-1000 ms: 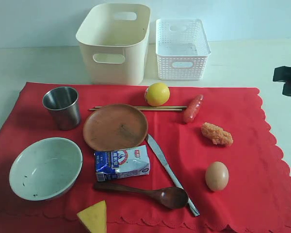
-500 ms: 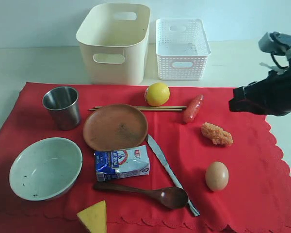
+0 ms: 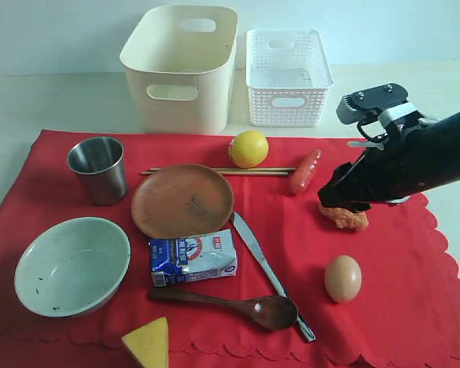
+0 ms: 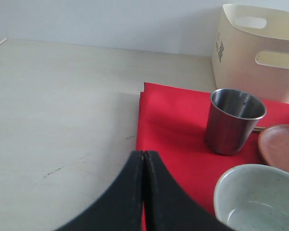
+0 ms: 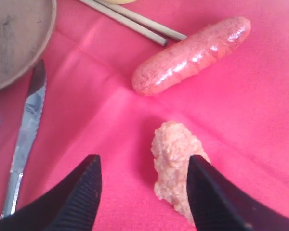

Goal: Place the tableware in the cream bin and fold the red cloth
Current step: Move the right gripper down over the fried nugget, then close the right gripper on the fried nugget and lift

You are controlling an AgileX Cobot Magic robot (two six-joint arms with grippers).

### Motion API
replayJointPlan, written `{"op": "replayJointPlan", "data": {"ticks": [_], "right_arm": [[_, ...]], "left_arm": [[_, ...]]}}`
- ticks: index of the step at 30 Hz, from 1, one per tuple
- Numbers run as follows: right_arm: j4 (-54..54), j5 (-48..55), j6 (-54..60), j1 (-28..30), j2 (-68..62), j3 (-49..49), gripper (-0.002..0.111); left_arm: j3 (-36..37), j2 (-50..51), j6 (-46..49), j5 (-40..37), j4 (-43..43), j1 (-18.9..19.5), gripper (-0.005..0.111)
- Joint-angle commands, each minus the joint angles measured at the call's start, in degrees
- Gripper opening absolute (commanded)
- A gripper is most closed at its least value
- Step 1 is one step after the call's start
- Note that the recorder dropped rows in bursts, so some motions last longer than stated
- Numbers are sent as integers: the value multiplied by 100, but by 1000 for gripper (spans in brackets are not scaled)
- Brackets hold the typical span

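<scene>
Over red cloth [image 3: 414, 253] | right gripper [image 5: 143, 166] jaws wide above nugget [image 5: 176, 168] | left gripper [image 4: 143, 159] jaws together | step: first pickup; next likely knife [image 3: 264, 268]

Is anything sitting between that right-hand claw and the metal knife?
Nothing visible does. Only bare red cloth lies between the open right gripper and the knife; the crumbed morsel sits at the gripper's far side, away from the knife.
</scene>
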State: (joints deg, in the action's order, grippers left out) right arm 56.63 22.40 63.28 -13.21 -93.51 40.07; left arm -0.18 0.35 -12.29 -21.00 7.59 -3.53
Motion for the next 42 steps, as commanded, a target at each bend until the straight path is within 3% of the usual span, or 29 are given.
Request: {"op": "replayJointPlan", "data": {"ticks": [1, 37, 40, 42], "right_arm": [[-247, -184, 51, -15, -145, 154, 53], [-848, -495, -209, -15, -1130, 504, 53], [-884, -350, -209, -15, -1130, 504, 47], [-884, -246, -209, -15, -1130, 504, 33]], "left_arm": [[18, -35, -1, 50, -31, 20, 0], [18, -35, -1, 50, -31, 20, 0], [18, -35, -1, 50, -31, 20, 0], [18, -35, -1, 50, -31, 20, 0]]}}
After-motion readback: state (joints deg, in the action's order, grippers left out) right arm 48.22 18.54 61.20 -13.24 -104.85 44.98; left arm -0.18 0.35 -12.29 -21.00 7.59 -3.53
